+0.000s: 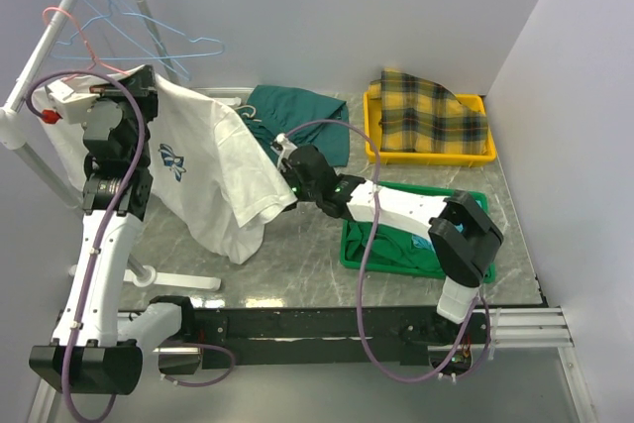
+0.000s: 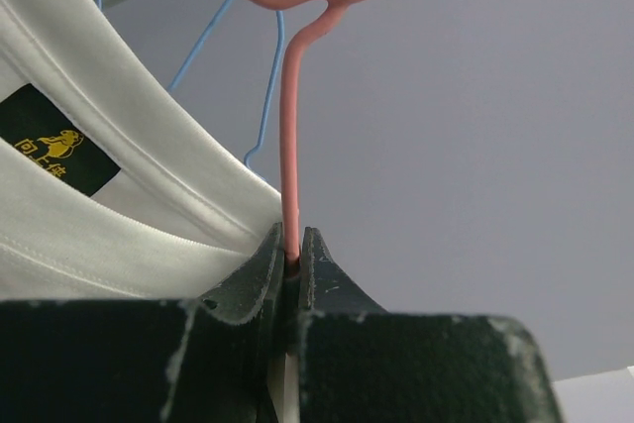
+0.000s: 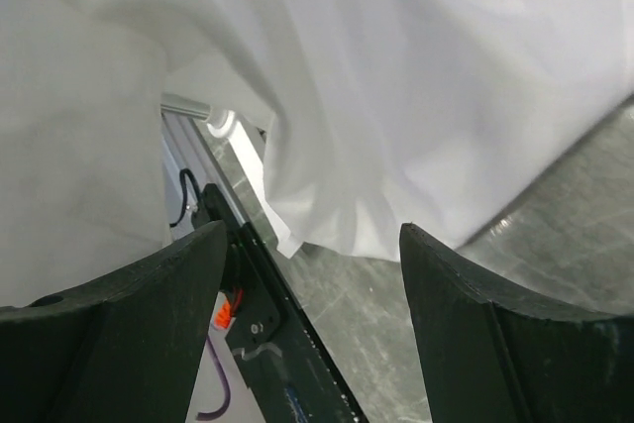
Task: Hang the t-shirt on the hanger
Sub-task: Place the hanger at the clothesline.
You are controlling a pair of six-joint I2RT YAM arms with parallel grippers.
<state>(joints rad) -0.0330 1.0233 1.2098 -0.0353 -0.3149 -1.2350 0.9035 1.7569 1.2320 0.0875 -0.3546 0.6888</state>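
White bow-print t-shirt (image 1: pixel 213 170) hangs against the pink wire hanger (image 2: pixel 289 146).

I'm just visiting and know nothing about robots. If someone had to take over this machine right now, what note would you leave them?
Left gripper: shut on the hanger, holding one shoulder wire up in the air.
Right gripper: open and holding nothing, close to a lower edge of the t-shirt.
The t-shirt: draped from the hanger, its collar beside the wire neck, its lower part hanging down near the table.
Done: the t-shirt appears to be on the hanger.
Left: check that both shoulders sit on the wire, which these views do not show, and straighten if needed.
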